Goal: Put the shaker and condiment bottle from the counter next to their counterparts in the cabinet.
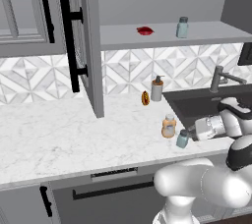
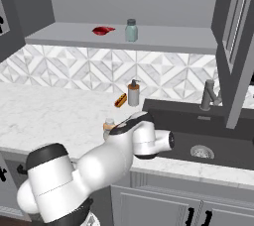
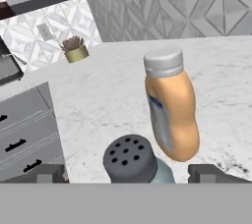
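The pale teal shaker (image 1: 182,139) stands near the front edge of the white marble counter (image 1: 59,134). Its grey perforated cap (image 3: 130,158) lies between my gripper's fingertips. My gripper (image 3: 130,173) is open, reaching in from the sink side, with a gap on each side of the shaker. The amber-orange condiment bottle (image 1: 169,126) (image 3: 172,115) stands upright just beyond the shaker, close beside it. In the right base view my arm hides most of the bottle (image 2: 108,123). On the open cabinet's shelf (image 1: 123,37) stand a second shaker (image 1: 182,27) (image 2: 131,30) and a red squat item (image 1: 144,31) (image 2: 103,30).
The cabinet door (image 1: 91,41) with its black bar handle (image 1: 69,41) hangs open over the counter, left of the shelf. A grey pump dispenser (image 1: 157,88) and a small orange-brown item (image 1: 145,98) sit by the backsplash. The dark sink (image 2: 198,141) and faucet (image 2: 208,94) lie to the right.
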